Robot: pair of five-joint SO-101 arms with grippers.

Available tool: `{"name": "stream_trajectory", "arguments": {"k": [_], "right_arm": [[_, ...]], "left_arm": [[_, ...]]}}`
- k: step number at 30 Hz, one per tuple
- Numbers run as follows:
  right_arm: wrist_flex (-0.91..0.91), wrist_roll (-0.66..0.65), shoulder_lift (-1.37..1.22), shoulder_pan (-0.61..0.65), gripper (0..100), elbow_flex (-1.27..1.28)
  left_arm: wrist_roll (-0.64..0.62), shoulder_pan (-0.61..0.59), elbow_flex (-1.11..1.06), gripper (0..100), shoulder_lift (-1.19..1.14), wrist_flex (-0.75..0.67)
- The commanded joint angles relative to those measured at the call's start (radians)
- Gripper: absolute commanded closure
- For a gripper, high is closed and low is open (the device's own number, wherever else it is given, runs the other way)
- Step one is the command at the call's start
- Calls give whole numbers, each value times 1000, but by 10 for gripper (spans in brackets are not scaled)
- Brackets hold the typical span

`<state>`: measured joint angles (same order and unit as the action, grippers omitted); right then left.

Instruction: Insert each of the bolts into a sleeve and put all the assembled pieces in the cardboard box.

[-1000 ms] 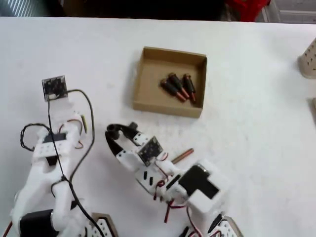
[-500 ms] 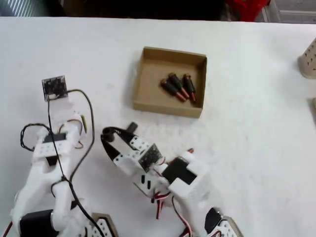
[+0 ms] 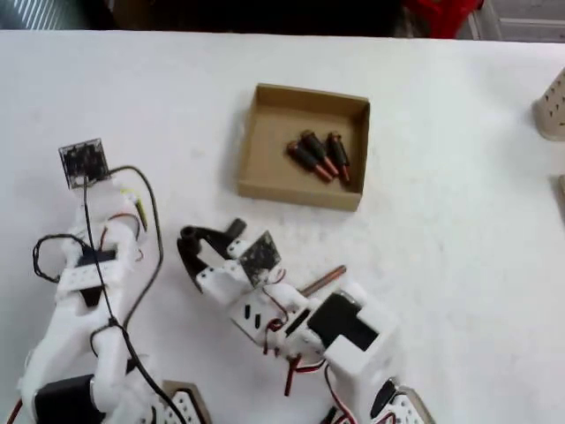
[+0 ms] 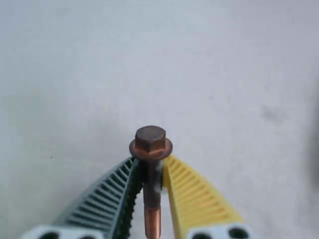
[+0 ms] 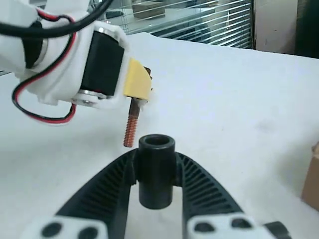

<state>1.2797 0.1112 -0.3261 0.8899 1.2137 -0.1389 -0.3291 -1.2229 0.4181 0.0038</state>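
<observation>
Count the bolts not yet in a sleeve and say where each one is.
2. One bolt is clamped in the left end effector; a second bolt lies on the table beside the right arm. More could be hidden beneath the arms.

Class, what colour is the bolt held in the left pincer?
Copper-coloured bolt, clearest in the left wrist view.

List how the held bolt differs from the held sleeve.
The bolt is copper-coloured, thin and threaded; the sleeve is black, thicker and smooth. The bolt has a hex head; the sleeve is a hollow tube, open end up. Both are clamped: bolt in the left pincer, sleeve in the right pincer.
</observation>
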Motion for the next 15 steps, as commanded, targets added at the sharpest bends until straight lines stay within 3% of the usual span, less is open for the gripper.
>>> {"name": "stream_trajectory", "arguments": {"k": [1, 8, 15], "right_arm": [[-2, 9, 4, 4, 983, -54], [-2, 11, -4, 5, 983, -55], [-2, 11, -10, 5, 983, -55]], "left_arm": [[-11, -2, 6, 978, 45, -78], [-187, 21, -92, 978, 251, -101], [-190, 130, -299, 977, 624, -94]]}}
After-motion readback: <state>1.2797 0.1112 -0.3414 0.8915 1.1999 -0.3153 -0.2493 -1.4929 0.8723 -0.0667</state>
